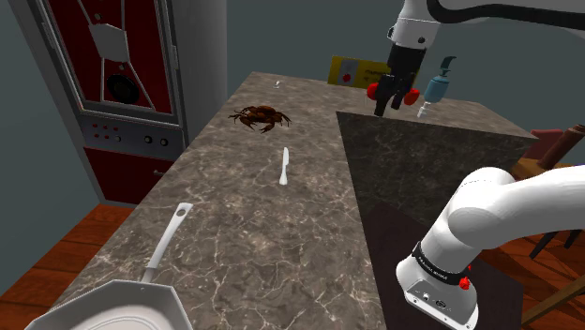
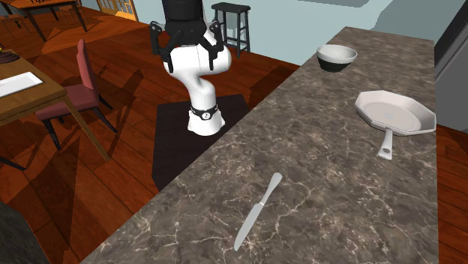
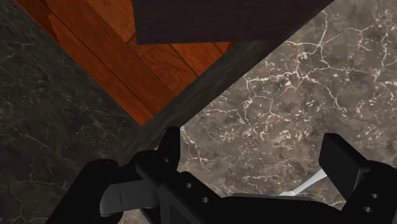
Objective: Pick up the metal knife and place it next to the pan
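Step in hand: the approach; grasp not yet begun. My gripper (image 1: 394, 97) hangs high right of the shoulder view's centre, well apart from the knife (image 1: 284, 167). In the wrist view my fingers (image 3: 343, 162) stand apart with nothing between them. The knife lies flat on the marble counter (image 1: 234, 244), about mid-length, running near to far. It sits between the crab (image 1: 260, 116) at the far end and the pan (image 1: 112, 305) at the near end, the shoulder view's lower left. Next move, as I judge it: travel over the knife, turn the wrist so the fingers straddle its narrow width, descend until the tips nearly meet the stone, close. It is thin and flat, so a shallow grip may slip. The path from knife to pan looks free. The handle (image 1: 169, 239) of the pan points toward the knife, so the drop spot should sit beside it, not on it. A darker second counter (image 1: 422, 159) lies to the shoulder view's right of the knife, and a bowl (image 2: 336, 57) sits beyond the pan; neither blocks.
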Robot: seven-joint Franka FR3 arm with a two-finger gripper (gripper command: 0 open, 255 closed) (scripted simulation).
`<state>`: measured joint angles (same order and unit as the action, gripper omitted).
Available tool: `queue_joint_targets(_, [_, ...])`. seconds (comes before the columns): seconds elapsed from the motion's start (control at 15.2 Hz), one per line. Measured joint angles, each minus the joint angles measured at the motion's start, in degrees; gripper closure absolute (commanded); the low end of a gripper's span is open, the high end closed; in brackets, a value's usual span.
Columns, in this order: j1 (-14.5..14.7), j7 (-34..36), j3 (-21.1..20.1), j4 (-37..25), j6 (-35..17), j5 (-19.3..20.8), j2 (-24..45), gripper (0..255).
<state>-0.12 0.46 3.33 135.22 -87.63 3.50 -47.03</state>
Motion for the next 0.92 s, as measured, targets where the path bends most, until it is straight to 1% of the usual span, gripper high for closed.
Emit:
queue_joint_targets(0.13, [-0.11, 0.93, -0.39, 0.24, -0.78, -0.32, 0.58, 0])
queue_joint_targets(0.33, [-0.62, 6.24, -2.71, 1.89, -4.99, -2.06, 3.31, 0])
queue_joint_targets(0.59, [-1.23, 14.8, -6.57, 2.91, -11.56, -4.62, 8.9, 0])
queue_joint_targets(0.92, [-2.43, 25.0, -10.61, 2.03, -19.23, -6.48, 17.39, 0])
